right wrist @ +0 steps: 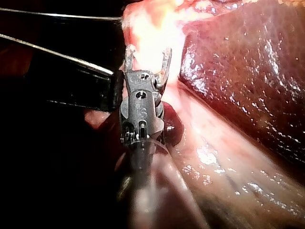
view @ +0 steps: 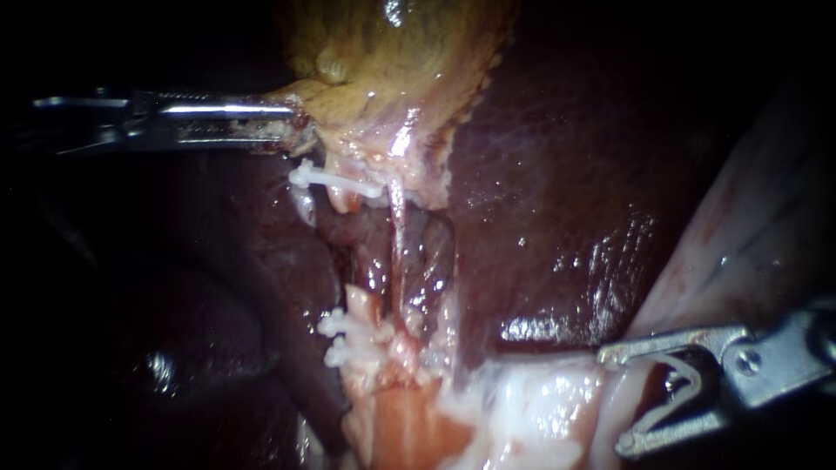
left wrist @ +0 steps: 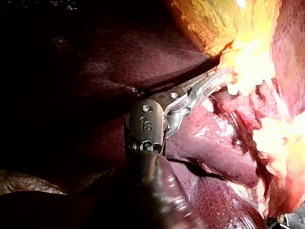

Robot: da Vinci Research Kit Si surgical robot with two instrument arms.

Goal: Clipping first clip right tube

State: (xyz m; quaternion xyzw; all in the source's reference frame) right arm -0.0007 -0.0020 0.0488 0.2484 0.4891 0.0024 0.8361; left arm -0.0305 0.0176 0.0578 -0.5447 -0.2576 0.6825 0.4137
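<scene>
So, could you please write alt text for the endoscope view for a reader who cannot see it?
The right instrument, a loaded clip in its jaws, sits at lower right. The left instrument grips the gallbladder beside the liver. Between them a thin bare tube runs beside white clips.

Liver (view: 566, 174) and gallbladder (view: 392, 52) glisten wet; left instrument (view: 292, 130) and right instrument (view: 618, 400) are polished metal, the clip (view: 692, 376) white plastic.

Three close views, liver (view: 557, 218) shared
</scene>
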